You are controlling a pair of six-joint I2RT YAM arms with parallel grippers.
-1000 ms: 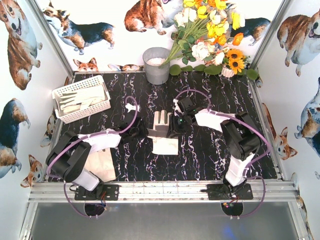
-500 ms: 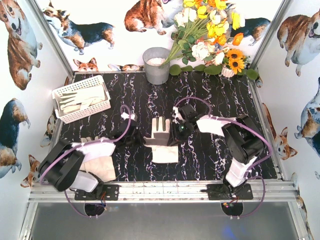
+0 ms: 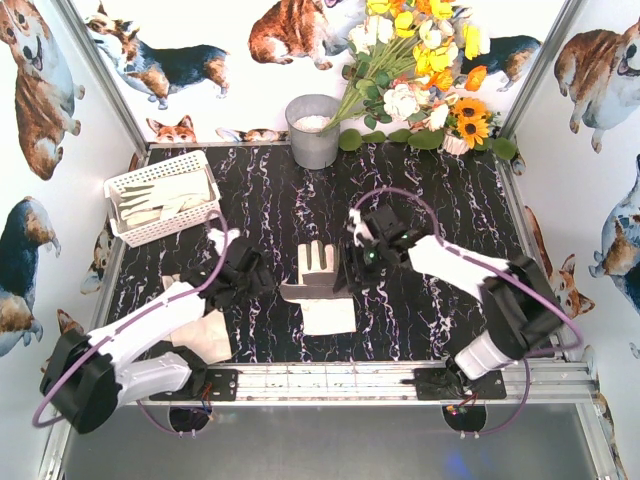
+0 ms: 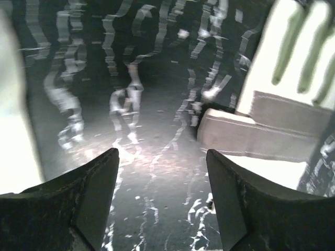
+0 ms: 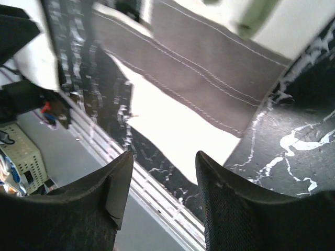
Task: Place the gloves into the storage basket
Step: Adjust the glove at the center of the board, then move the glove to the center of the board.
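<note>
Black marbled table (image 3: 450, 200). Glove (image 3: 316, 272) flat at centre, between both grippers; 2nd glove (image 3: 205, 338) beside left arm; more in basket (image 3: 178, 230), far left. Left gripper (image 4: 162, 157) wide, empty. Right gripper (image 5: 163, 157) wide, empty. Fabric judged soft, light, limp; best pinch at cuff. No legible writing.

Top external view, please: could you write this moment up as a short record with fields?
Storage basket: far left, holding several gloves
Centre glove: flat on table, fingers pointing away
Second glove: near left, partly under left arm
Left gripper: open, empty, beside centre glove
Right gripper: open, at centre glove's right edge
</note>
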